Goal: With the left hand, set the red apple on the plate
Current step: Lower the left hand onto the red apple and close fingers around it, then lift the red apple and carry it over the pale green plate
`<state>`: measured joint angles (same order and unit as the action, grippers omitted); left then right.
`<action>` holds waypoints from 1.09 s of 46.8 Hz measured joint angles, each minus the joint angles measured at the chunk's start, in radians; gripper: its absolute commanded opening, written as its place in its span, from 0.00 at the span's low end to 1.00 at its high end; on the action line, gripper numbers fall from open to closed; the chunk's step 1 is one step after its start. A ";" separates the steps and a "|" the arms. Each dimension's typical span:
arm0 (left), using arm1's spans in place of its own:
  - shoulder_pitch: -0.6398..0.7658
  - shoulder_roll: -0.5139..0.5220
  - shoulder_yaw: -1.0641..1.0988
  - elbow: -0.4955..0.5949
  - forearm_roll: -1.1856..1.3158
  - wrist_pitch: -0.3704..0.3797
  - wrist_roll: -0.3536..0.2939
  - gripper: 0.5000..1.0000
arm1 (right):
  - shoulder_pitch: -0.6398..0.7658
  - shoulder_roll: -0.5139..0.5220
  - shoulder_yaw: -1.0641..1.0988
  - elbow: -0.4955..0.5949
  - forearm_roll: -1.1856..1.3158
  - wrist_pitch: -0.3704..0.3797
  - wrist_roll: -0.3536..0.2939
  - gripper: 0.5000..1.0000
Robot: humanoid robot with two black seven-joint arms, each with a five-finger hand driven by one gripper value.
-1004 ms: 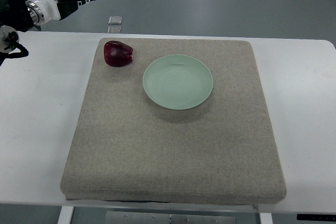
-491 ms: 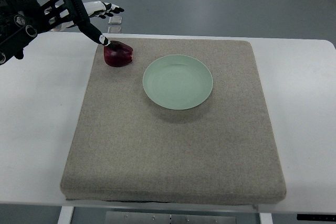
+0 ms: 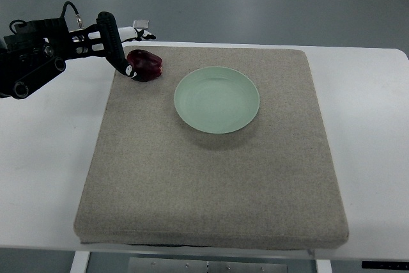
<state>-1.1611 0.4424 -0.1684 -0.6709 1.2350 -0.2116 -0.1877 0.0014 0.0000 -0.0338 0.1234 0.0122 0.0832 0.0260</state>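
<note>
Now: left hand (image 3: 96, 39) fingers (image 3: 118, 55) spread, touching red apple (image 3: 146, 64) | apple's long axis left-right | plate (image 3: 216, 100) apart

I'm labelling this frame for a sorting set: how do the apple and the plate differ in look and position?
The apple is dark red and rounded, the plate pale green, flat and shallow. The apple is much smaller than the plate. The apple sits near the mat's far left corner with the left hand at it; the plate lies nearer the middle, nothing touching it. Both rest on the grey mat.
</note>
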 measured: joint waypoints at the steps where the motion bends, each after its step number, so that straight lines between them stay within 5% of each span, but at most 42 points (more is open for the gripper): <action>1: 0.000 0.000 0.002 0.001 0.000 0.000 0.000 0.99 | 0.000 0.000 0.000 0.000 0.000 0.000 0.000 0.86; 19: 0.018 -0.050 0.010 0.035 0.002 0.006 0.001 0.92 | 0.000 0.000 0.000 0.000 0.000 0.000 0.000 0.86; 25: 0.018 -0.050 0.010 0.036 0.006 0.006 0.004 0.73 | 0.000 0.000 0.000 0.000 0.000 0.000 0.000 0.86; 30: 0.018 -0.049 0.010 0.040 0.016 0.006 0.007 0.70 | 0.000 0.000 0.000 0.000 0.000 0.000 0.000 0.86; 47: 0.012 -0.046 0.009 0.040 0.015 0.006 0.007 0.02 | 0.000 0.000 0.000 0.000 0.000 0.000 0.000 0.86; 51: 0.004 -0.042 0.009 0.040 0.014 0.006 0.007 0.00 | 0.000 0.000 0.000 0.000 0.000 0.000 0.000 0.86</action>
<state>-1.1567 0.4007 -0.1596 -0.6305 1.2495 -0.2055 -0.1810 0.0015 0.0000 -0.0337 0.1230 0.0123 0.0836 0.0261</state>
